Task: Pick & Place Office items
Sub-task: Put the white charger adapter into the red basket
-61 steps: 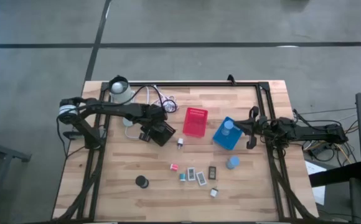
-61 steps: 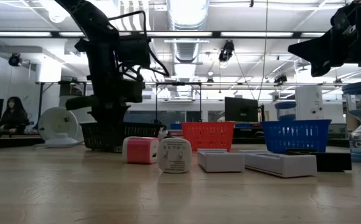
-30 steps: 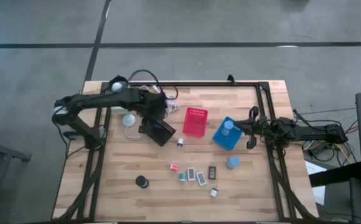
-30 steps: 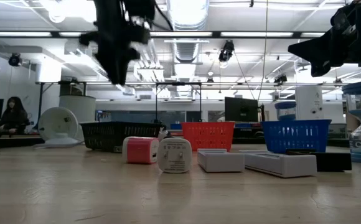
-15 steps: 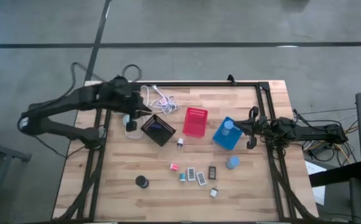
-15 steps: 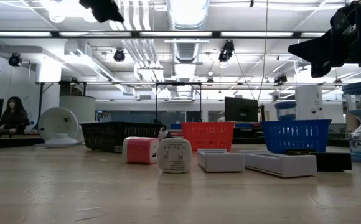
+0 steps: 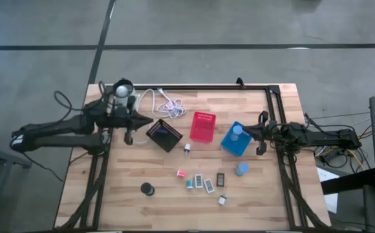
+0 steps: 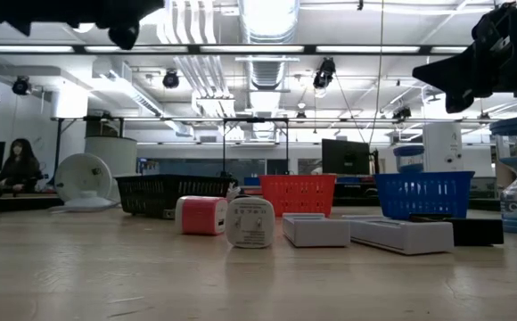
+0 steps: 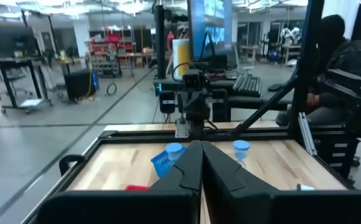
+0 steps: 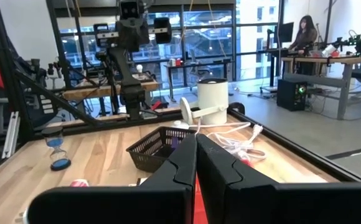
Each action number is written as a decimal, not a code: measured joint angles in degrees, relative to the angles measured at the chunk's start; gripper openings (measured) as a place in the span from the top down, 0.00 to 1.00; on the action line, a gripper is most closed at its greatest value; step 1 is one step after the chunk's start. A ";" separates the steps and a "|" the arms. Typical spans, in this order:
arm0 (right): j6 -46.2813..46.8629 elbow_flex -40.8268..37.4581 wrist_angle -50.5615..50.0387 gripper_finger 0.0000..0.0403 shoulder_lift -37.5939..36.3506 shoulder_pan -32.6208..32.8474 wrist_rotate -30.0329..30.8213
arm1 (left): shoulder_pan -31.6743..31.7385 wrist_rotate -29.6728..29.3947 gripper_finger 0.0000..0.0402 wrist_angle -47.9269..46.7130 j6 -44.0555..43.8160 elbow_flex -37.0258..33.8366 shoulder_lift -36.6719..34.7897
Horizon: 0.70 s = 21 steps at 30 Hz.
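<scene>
The office items lie loose on the near half of the table: a black-capped hourglass [image 7: 148,188], a pink block [image 7: 181,173], a teal block [image 7: 190,184], white blocks [image 7: 210,185] and a black block [image 7: 220,178]. One pale-blue round piece [image 7: 242,169] stands on the wood. Another [image 7: 237,130] stands at the blue bin [image 7: 231,144]. My left gripper [image 7: 147,121] is shut in the air just left of the black bin [image 7: 164,134]. My right gripper [image 7: 251,133] is shut and raised by the blue bin's right side.
The red bin [image 7: 202,127] stands between the black and blue bins. A white lamp [image 7: 123,88] and its looped cable [image 7: 165,102] lie at the far left corner. A black frame rail [image 7: 207,87] runs along the far edge. A person [image 8: 16,165] sits in the room behind.
My left arm has pulled back from over the black bin toward the table's left edge and risen, leaving the low view through its top. Its gripper now hangs left of the bin. The bins and the loose items have stayed where they were.
</scene>
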 joint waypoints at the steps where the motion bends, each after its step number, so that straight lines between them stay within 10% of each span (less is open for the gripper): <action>1: 0.18 0.00 -0.04 0.98 0.00 0.00 0.00 | 0.13 -0.19 0.99 0.06 0.43 -1.01 -1.27; 21: -2.29 0.00 -0.02 0.98 0.00 -0.04 0.02 | 0.48 -1.52 0.99 11.82 1.26 -19.26 -13.95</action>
